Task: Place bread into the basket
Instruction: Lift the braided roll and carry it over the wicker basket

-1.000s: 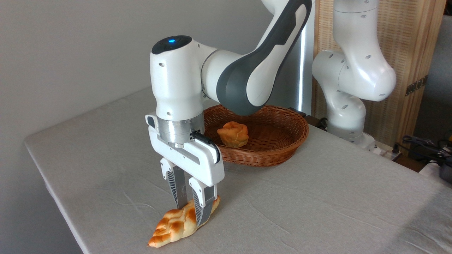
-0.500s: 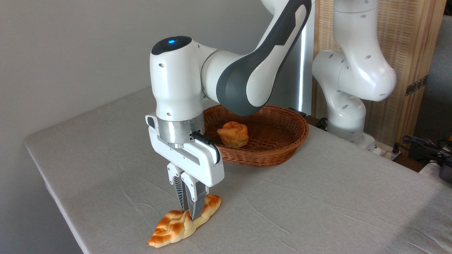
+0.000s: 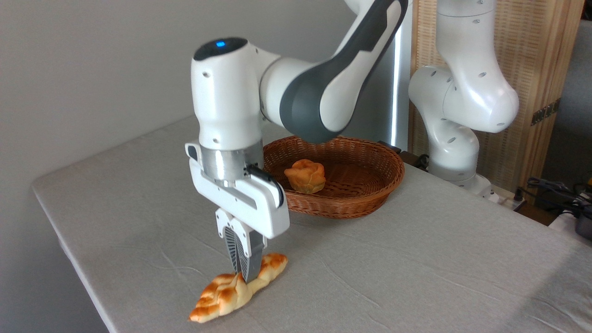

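Presently: my arm bent over the table (image 3: 416,259), wrist vertical, gripper (image 3: 245,276) pointing down, fingers pinched on the bread (image 3: 222,293) mid-length at the near edge; basket (image 3: 365,194) well apart behind, holding a bun (image 3: 305,175).

The bread (image 3: 238,289) showed pale cream with golden-orange browned ridges along its braid. The basket (image 3: 365,196) was reddish-brown wicker, tightly woven, and the small bun (image 3: 305,175) in it glowed orange. The arm (image 3: 314,88) was glossy white with dark grey panels and a blue light on top; the gripper (image 3: 243,277) was white, its fingers (image 3: 236,252) ribbed in black and white. The tablecloth (image 3: 416,268) was plain light grey.
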Robot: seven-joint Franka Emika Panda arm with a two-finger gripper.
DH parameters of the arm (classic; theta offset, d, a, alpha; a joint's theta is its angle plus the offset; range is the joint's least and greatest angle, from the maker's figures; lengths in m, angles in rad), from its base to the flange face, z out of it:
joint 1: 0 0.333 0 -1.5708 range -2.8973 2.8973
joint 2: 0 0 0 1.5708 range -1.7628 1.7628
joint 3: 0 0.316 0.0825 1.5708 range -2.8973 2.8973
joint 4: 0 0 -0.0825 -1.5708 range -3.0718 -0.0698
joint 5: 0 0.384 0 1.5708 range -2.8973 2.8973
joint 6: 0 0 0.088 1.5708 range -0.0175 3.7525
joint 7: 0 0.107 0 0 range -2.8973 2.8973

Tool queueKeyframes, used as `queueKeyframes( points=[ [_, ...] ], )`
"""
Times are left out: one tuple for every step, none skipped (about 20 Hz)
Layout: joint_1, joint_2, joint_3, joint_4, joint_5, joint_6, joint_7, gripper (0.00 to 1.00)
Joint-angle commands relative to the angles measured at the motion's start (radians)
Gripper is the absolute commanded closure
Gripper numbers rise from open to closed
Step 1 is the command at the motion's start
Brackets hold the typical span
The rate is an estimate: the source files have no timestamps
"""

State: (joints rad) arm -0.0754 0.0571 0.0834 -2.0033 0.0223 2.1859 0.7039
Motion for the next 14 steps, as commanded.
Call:
queueKeyframes(
  points=[
    [-0.004, -0.068, 0.021, 0.115, -0.01, -0.233, 0.046, 1.0],
    [-0.006, -0.106, 0.022, 0.119, -0.012, -0.291, 0.058, 1.0],
    [-0.009, -0.15, 0.022, 0.118, -0.013, -0.354, 0.071, 1.0],
    [-0.012, -0.195, 0.022, 0.115, -0.015, -0.429, 0.089, 1.0],
    [-0.018, -0.232, 0.021, 0.112, -0.016, -0.507, 0.115, 1.0],
    [-0.03, -0.259, 0.013, 0.11, -0.018, -0.581, 0.143, 1.0],
    [-0.047, -0.276, 0.003, 0.101, -0.018, -0.651, 0.16, 1.0],
    [-0.069, -0.296, -0.016, 0.071, -0.018, -0.687, 0.163, 1.0],
    [-0.072, -0.33, -0.033, 0.023, -0.018, -0.69, 0.163, 1.0],
    [-0.079, -0.38, -0.051, -0.042, -0.018, -0.681, 0.164, 1.0],
    [-0.093, -0.44, -0.051, -0.116, -0.018, -0.667, 0.164, 1.0],
    [-0.104, -0.501, -0.051, -0.202, -0.018, -0.635, 0.166, 1.0],
    [-0.118, -0.554, -0.051, -0.282, -0.019, -0.591, 0.166, 1.0],
    [-0.139, -0.588, -0.051, -0.343, -0.025, -0.556, 0.164, 1.0]
  ],
)
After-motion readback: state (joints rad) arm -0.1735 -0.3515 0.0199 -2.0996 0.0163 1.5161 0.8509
